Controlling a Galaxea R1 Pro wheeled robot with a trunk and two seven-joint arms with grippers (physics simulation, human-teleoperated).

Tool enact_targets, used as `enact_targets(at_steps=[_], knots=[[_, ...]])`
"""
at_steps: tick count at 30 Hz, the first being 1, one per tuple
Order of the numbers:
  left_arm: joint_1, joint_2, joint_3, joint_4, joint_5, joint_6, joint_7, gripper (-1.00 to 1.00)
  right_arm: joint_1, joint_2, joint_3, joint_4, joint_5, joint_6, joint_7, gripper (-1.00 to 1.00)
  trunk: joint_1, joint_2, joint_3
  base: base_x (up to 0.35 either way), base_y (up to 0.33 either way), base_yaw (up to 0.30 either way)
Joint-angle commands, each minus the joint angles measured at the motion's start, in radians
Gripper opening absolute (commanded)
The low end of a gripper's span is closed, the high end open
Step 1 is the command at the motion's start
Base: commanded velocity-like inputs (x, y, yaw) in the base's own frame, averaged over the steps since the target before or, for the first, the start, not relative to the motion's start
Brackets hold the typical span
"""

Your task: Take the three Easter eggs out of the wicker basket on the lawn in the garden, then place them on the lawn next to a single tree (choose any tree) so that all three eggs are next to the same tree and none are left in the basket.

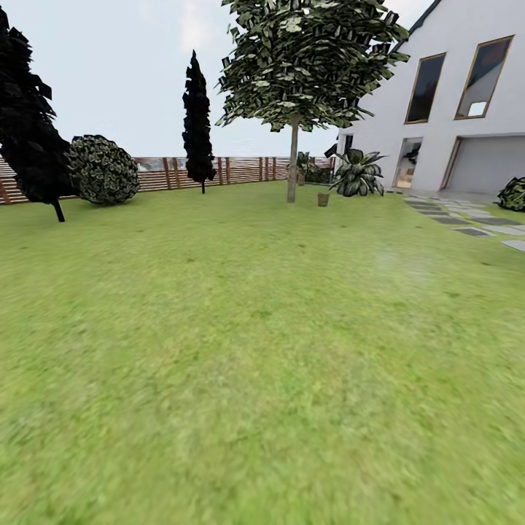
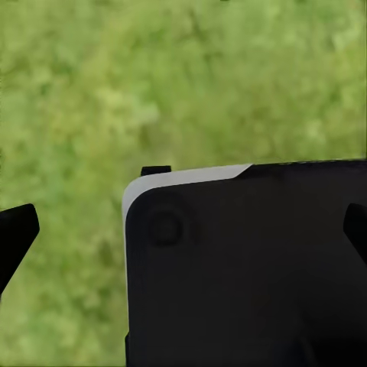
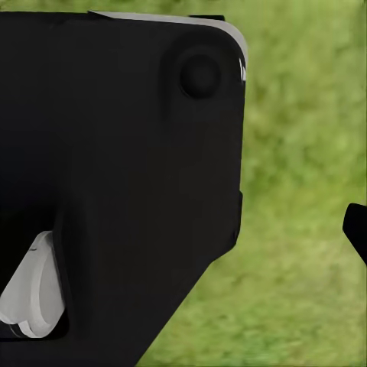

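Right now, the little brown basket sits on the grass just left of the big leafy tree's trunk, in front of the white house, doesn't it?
Not quite. In the head view the basket sits on the grass just right of the leafy tree, not left. The rest holds: the white house stands behind it.

Left wrist housing [image 2: 245, 267]: matte black block, rounded corner, pale grey bevelled top edge, round recessed screw at 10 o'clock
Left fingertips [image 2: 17, 229]: black, wedge-shaped
Right wrist housing [image 3: 115, 168]: black, round boss at 1 o'clock, light grey curved part at 7 o'clock
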Motion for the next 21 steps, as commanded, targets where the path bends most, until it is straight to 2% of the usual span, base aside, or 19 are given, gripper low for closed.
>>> enact_targets(at_steps=[1,21], knots=[[-0.001,0.0,-0.001,0.001,-0.001,-0.003,-0.002,1.0,0.0,0.0,-0.001,-0.001,0.001,-0.002,0.0,1.0,0.0,-0.001,-0.001,0.128,0.0,0.0],[-0.001,0.0,-0.003,0.001,-0.001,-0.006,-0.002,1.0,0.0,0.0,-0.001,-0.001,0.0,-0.002,0.0,1.0,0.0,-0.001,-0.001,0.086,0.0,0.0]])
